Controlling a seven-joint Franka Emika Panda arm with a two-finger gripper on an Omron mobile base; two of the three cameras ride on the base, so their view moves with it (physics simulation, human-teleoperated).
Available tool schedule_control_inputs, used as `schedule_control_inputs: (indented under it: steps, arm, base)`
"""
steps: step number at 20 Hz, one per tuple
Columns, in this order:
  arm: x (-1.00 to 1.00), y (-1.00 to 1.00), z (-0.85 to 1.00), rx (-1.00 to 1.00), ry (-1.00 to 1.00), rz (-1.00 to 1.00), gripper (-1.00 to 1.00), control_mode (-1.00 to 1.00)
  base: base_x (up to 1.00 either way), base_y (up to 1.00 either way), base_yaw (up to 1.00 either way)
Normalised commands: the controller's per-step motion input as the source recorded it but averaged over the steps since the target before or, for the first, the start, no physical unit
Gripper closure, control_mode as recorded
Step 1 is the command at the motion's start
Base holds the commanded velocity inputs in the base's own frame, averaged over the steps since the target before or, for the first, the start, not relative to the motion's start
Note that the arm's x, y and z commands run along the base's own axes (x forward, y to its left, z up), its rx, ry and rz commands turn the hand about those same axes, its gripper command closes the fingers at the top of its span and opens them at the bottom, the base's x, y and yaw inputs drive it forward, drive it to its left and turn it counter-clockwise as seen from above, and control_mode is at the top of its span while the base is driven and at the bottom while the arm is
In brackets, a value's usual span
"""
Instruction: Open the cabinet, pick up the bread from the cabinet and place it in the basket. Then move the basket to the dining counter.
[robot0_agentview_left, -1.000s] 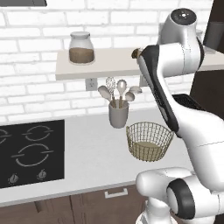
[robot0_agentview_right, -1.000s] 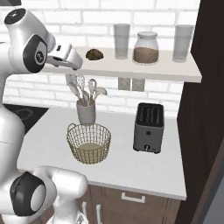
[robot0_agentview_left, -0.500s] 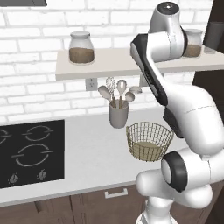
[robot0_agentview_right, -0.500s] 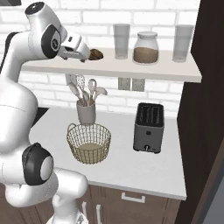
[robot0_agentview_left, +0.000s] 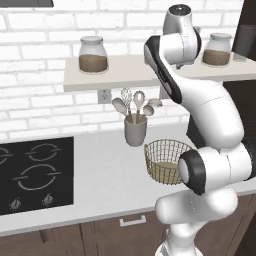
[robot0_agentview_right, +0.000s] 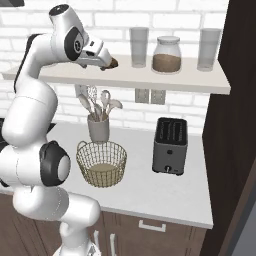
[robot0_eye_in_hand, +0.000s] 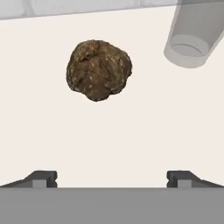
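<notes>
Gripper is hovering wide open, holding nothing, above the long pale wall shelf, where the small, lumpy dark brown bread is sitting. Probably light and squashy; best pinched gently across its middle.

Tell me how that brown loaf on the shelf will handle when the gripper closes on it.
The bread is lumpy and roundish, so it may roll or twist if the open gripper squeezes off-centre. Its cracked, rough crust probably grips well rather than slipping. It looks small and likely light, but hard pressure could dent it. A nudge could send it toward the glass nearby.
</notes>
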Motion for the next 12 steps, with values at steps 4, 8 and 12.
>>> schedule_control_inputs:
  steps: [4, 8, 12]
  arm:
    - [0.38, -0.07, 0.0, 0.0, 0.08, 0.0, -1.0, -1.0]
    - [0.34, 0.0, 0.0, 0.0, 0.0, -0.02, -1.0, -1.0]
    - [0.35, 0.0, -0.01, 0.0, 0.0, 0.0, -1.0, -1.0]
  base:
    - [0.0, 0.0, 0.0]
    - [0.0, 0.0, 0.0]
    - [0.0, 0.0, 0.0]
